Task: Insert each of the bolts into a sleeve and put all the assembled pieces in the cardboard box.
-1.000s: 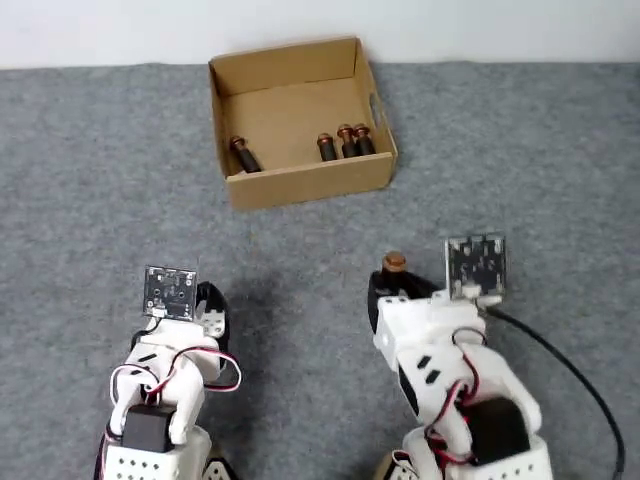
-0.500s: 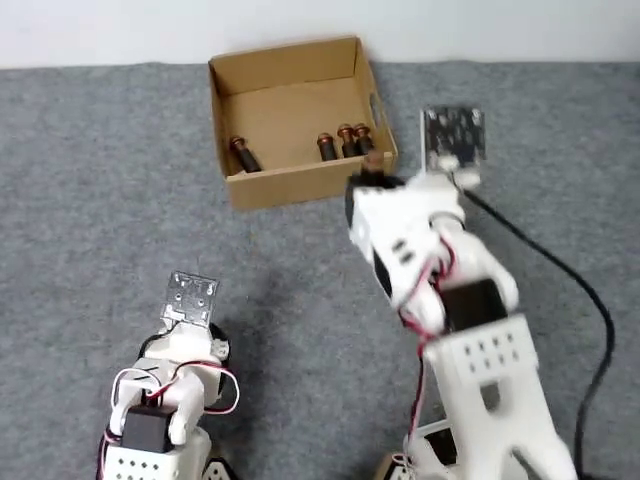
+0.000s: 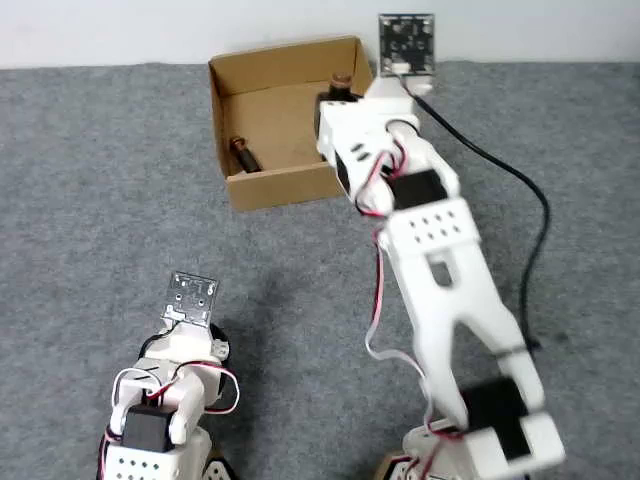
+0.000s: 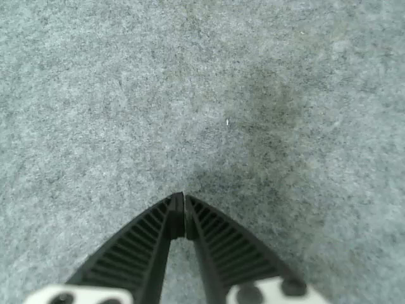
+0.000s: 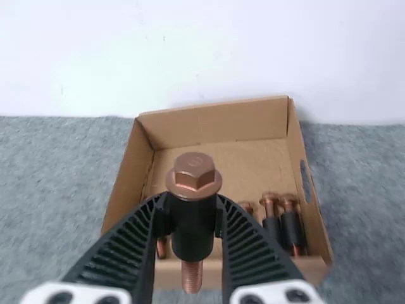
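Note:
My right gripper (image 5: 190, 234) is shut on an assembled piece (image 5: 193, 212), a copper bolt in a black sleeve held upright with its hex head on top. In the high view the same bolt head (image 3: 341, 85) shows above the cardboard box (image 3: 262, 62), over its right half. Inside the box lie more assembled pieces (image 5: 281, 221) along the near wall, and one (image 3: 243, 154) at the left. My left gripper (image 4: 183, 218) is shut with nothing in it, just above bare carpet; its arm (image 3: 180, 360) stands at the near left.
Grey carpet (image 3: 100, 200) covers the table around the box. A white wall (image 3: 150, 30) runs behind the box. A black cable (image 3: 520, 200) trails from the right arm over the carpet on the right.
The right arm has stretched forward from the near middle to over the box, carrying the assembled piece. The left arm drew back slightly and then held still.

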You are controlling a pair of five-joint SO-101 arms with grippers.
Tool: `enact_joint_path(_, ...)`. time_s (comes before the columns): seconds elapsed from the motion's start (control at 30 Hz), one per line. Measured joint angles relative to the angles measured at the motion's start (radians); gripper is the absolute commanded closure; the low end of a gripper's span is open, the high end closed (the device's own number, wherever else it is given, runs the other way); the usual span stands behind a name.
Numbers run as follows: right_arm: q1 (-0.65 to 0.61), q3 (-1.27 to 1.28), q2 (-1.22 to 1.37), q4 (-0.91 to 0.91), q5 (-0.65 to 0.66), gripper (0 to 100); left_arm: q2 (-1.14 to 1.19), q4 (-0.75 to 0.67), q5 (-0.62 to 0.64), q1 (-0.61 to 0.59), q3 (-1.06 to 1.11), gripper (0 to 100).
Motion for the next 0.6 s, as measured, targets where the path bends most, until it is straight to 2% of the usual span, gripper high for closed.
enact_joint_path(0.3,0.003,-0.157,0.384,-0.227,0.118,98.5,0.0,0.0,0.0,0.0,0.0,100)
enact_joint_path(0.5,0.005,-0.247,0.591,-0.267,0.158,87.1,0.0,0.0,0.0,0.0,0.0,100)
enact_joint_path(0.6,0.003,-0.293,0.652,-0.264,0.163,86.5,0.0,0.0,0.0,0.0,0.0,100)
